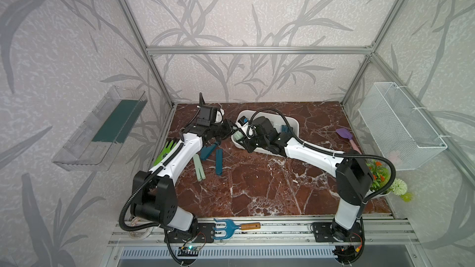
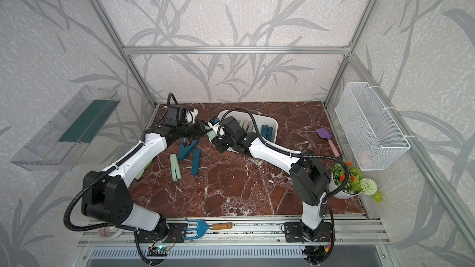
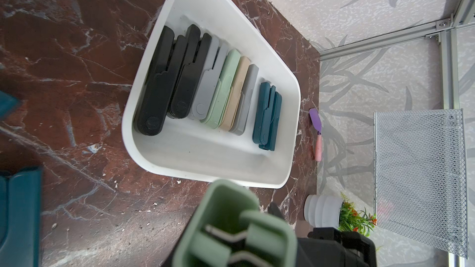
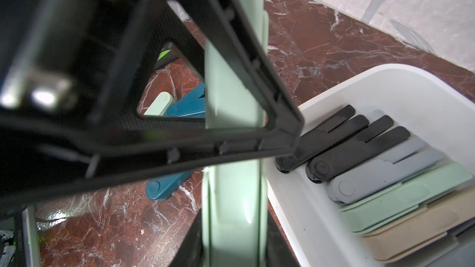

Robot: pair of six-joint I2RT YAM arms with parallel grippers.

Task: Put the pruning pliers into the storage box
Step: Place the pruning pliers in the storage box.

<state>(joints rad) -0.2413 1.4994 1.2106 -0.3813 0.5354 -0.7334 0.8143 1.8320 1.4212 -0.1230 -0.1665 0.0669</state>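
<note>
Loose pliers: at least three loose pliers (image 1: 200,170) lie flat on the counter (image 1: 257,188), left of centre in both top views. One is mint and the others are teal. All are outside the box.
Left tool: the left tool (image 1: 229,130) sits just left of the box's left end. Its jaws are narrow and clamped across the flat face of the held mint pliers (image 1: 237,134).
Held mint pliers: lifted off the counter at the box's left end, between the two tools and not yet inside.
Right tool: the right tool (image 1: 240,138) reaches in from the right over the box and is closed on the same pliers.
Storage box: the storage box (image 1: 295,124) stands at upper centre of the counter.
Stored pliers: the stored pliers (image 3: 208,80) lean in a row, black, grey, mint, beige and grey. A teal set stands slightly apart.
Progress: judged well past halfway.
Left to do: place the held piece, then collect the loose ones.
Left wrist view: shows the full row in the box (image 3: 213,165). In the top views the right arm (image 1: 308,154) covers most of it.
Right wrist view: shows a finger (image 4: 239,55) of the left tool crossing the held pliers (image 4: 231,201), a contact too small to read in the top views.
Top views: show the loose pieces, one teal one partly hidden by the left tool.
</note>
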